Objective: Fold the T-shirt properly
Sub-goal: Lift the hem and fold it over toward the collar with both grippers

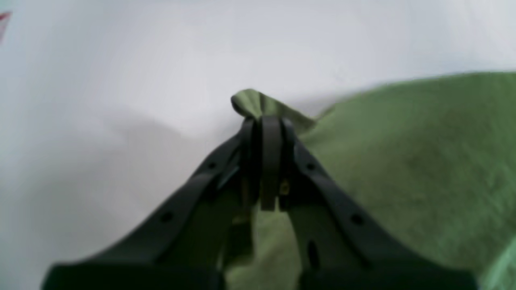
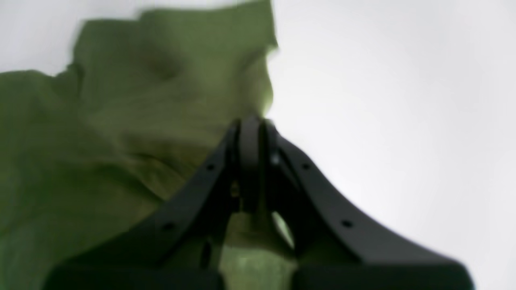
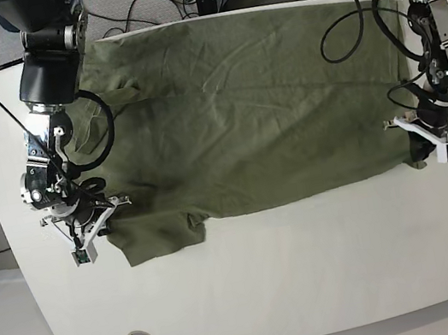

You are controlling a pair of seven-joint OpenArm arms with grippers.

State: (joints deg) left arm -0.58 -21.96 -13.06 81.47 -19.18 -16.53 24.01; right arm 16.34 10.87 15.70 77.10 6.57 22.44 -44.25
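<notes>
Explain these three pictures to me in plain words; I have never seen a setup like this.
One picture looks down on a rounded white table with two black robot arms. The other two come from cameras mounted on the arms' wrists, looking along the grippers. A plain olive-green short-sleeved T-shirt lies spread on the table. The left gripper is shut on a pinch of the shirt's edge; in the overhead view it is on the right. The right gripper is shut at the opposite edge, near a sleeve.

The olive-green T-shirt (image 3: pixel 240 112) lies spread and wrinkled across the far half of the white table. A short sleeve juts toward the near edge on the base view's left. Its near edge is slightly lifted at both ends.
</notes>
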